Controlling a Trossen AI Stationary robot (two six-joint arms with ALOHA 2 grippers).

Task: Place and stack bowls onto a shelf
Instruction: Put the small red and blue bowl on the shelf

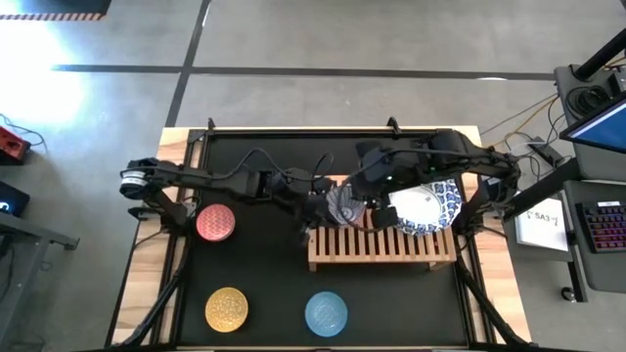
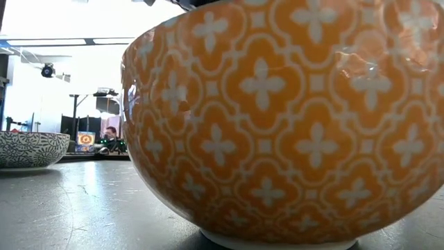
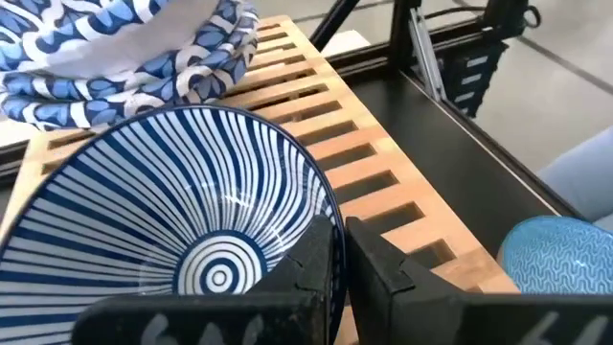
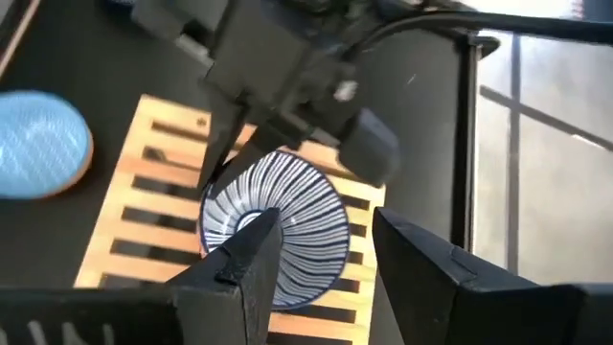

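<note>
Filling the low view, a yellow bowl waits on the table. Mid-frame from above, the left gripper pinches a striped bowl's rim over the shelf, likely for stacking; the right gripper hovers open above, beside stacked white bowls.

Blue-striped bowl on slatted shelf, stacked bowls beside

We see a black-topped desk carrying the slatted wooden shelf under the left gripper, with stacked blue-rimmed bowls on it beneath the right gripper. Red, yellow and light blue bowls sit on the desk apart from both grippers.
</note>
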